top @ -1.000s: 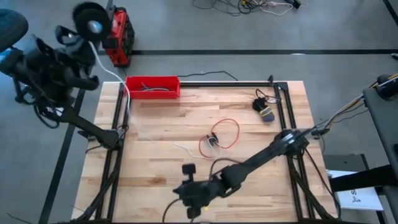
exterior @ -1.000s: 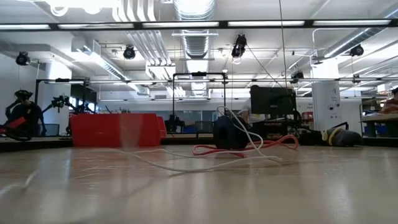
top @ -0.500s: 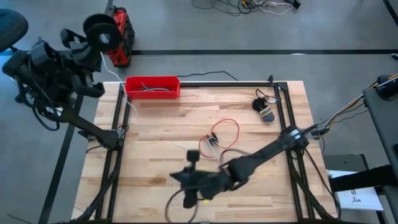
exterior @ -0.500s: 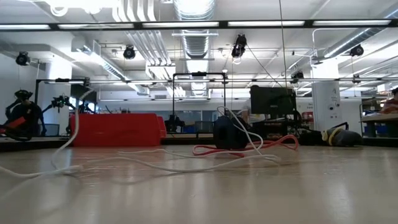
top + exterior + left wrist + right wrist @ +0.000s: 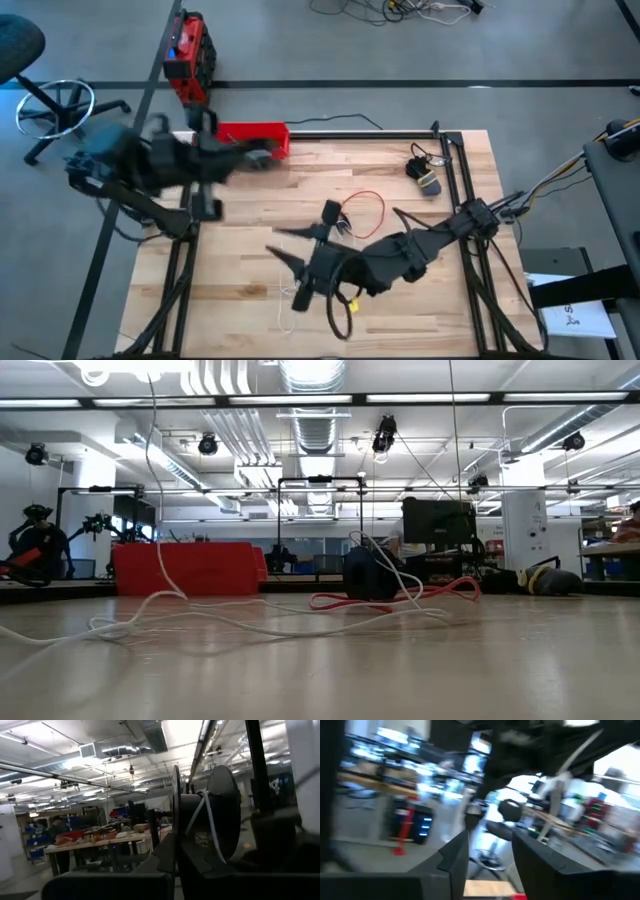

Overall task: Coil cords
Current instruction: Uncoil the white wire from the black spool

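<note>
My left gripper [image 5: 212, 165] hovers over the table's left edge, blurred, shut on a black spool [image 5: 205, 815] with the white cord [image 5: 210, 822] wound on its hub. From there the white cord [image 5: 158, 550] drops to the table and trails in slack loops [image 5: 288, 298]. The red cord [image 5: 368, 212] lies in a loose loop at mid-table. My right gripper [image 5: 305, 245] stands open just left of the red cord, and its fingers [image 5: 454, 857] are apart with nothing seen between them. My left gripper has the black spool by its lower part [image 5: 176, 862], and the spool stands upright in front of the fingers, clear of the table. The exact place of contact is hidden by the gripper's own dark body.
A red tray [image 5: 262, 133] with dark cables sits at the far left of the table. A small black object [image 5: 425, 178] lies at the far right. Black frame rails [image 5: 190, 250] run along the table's sides. A red device [image 5: 188, 58] stands on the floor beyond.
My left gripper has swung down and toward the table's right, from beyond the far-left corner to above the left edge, carrying the spool. More white cord now lies slack on the table's left. My right gripper has moved from the near edge toward the red cord.
</note>
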Controlling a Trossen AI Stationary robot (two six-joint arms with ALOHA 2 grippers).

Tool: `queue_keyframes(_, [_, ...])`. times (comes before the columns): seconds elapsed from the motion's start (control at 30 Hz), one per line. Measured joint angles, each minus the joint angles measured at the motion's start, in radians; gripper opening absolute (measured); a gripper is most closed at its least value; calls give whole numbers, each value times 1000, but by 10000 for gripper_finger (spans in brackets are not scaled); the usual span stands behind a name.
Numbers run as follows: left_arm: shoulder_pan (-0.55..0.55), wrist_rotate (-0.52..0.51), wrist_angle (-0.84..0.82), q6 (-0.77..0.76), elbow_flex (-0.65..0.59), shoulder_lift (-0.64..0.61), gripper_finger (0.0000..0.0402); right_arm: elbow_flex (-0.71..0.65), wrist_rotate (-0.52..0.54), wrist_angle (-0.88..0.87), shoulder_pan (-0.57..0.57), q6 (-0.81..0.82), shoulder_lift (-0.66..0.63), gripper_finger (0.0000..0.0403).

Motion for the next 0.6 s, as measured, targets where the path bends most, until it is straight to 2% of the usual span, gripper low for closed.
queue_keyframes(0.1, [0, 76, 87, 12, -89, 6, 0, 2, 84, 31, -12, -49, 1, 154])
queue_keyframes(0.27, [-1, 158, 259, -6, -218, -1, 0, -7, 78, 37, -33, -6, 5, 162])
queue_keyframes(0.4, [0, 231, 322, -9, -291, -8, 0, -20, 103, 36, -43, 13, 6, 156])
queue_keyframes(0.5, [-1, 311, 348, -15, -316, -13, 0, -27, 103, 38, -53, 21, 6, 148])
queue_keyframes(0.6, [-1, 347, 373, -38, -326, -13, 0, -49, 103, 36, -67, 53, 6, 140])
